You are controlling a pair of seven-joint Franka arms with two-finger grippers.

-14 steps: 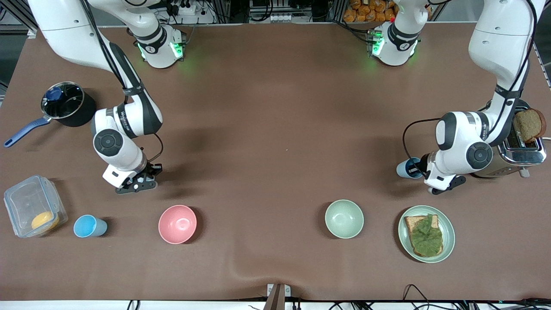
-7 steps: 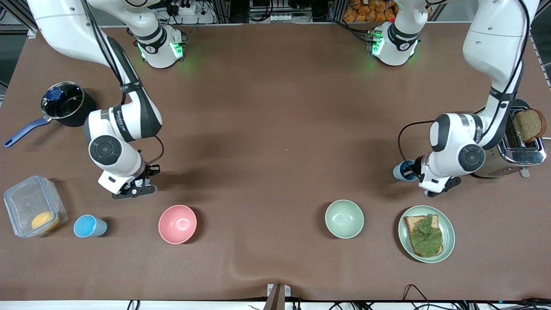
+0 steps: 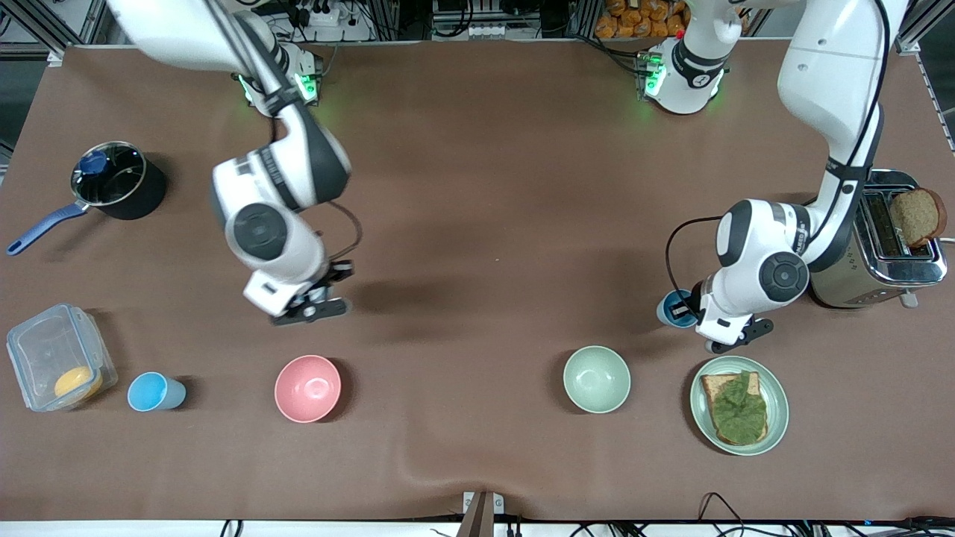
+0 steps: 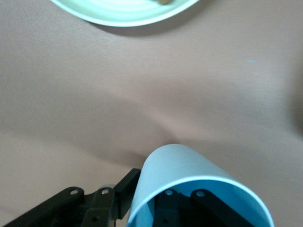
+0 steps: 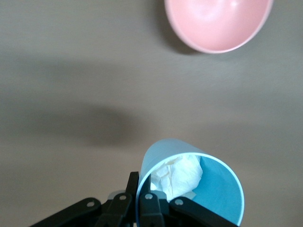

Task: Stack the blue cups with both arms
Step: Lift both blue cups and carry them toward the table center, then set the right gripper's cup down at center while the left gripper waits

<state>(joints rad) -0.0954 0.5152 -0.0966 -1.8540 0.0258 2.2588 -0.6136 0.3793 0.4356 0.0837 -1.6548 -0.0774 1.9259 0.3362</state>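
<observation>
**Both grippers hold a blue cup by the rim**

The left gripper (image 4: 144, 201) is clamped on the wall of a pale grey-blue plastic tumbler (image 4: 189, 170), with one finger inside the mouth and one outside. In the front view this tumbler shows beside the left arm's hand. It is over the brown tablecloth (image 3: 477, 186), near the steel toaster (image 3: 877, 257) and the round pale green plate (image 3: 697, 409) that carries toast with a lettuce leaf.

The right gripper (image 5: 140, 191) pinches the rim of a brighter blue plastic tumbler (image 5: 215, 191) in the same way. A crumpled white wad (image 5: 177, 174) lies inside that tumbler. The right gripper hangs over bare cloth near the round pink bowl (image 3: 307, 388). In the front view the arm's hand hides this tumbler.

A further bright blue tumbler (image 3: 155, 391) stands on the table. It is between the pink bowl and a clear plastic box (image 3: 45, 350), which sits at the right arm's end of the table. A pale green bowl (image 3: 596, 379) sits between the pink bowl and the plate.
</observation>
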